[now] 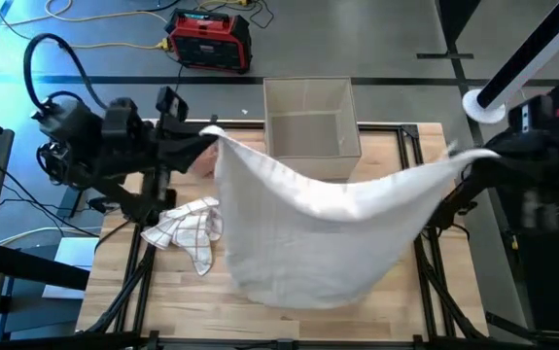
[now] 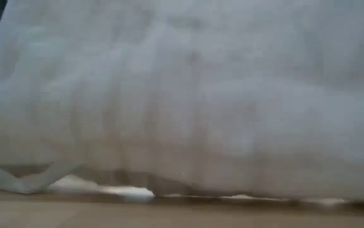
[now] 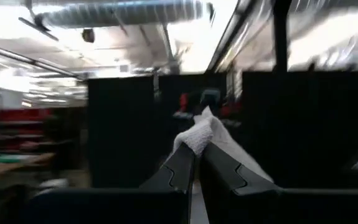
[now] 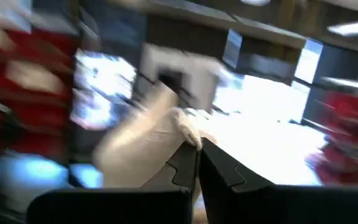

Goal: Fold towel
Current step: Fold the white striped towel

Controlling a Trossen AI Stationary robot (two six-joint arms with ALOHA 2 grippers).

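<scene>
A large white towel (image 1: pixel 318 224) hangs spread between my two grippers above the wooden table (image 1: pixel 260 321); its sagging lower part (image 2: pixel 188 126) fills the low view and reaches the tabletop. My left gripper (image 1: pixel 206 134) is shut on the towel's left upper corner, at the table's far left. My right gripper (image 1: pixel 483 157) is shut on the right upper corner, at the table's right edge. My left gripper pinches a bunched corner of the towel (image 3: pixel 198 134) between its two fingers, which lie about level and point toward the table's right. The towel hangs below the corner. My right gripper pinches the towel's other upper corner (image 4: pixel 188 127) between its two fingers. The cloth between the two corners sags in a curve.
A second, crumpled checked cloth (image 1: pixel 190 228) lies on the table at the left, under the left arm. An open beige box (image 1: pixel 310 117) stands at the table's far edge. A red and black device (image 1: pixel 209 41) sits on the floor beyond.
</scene>
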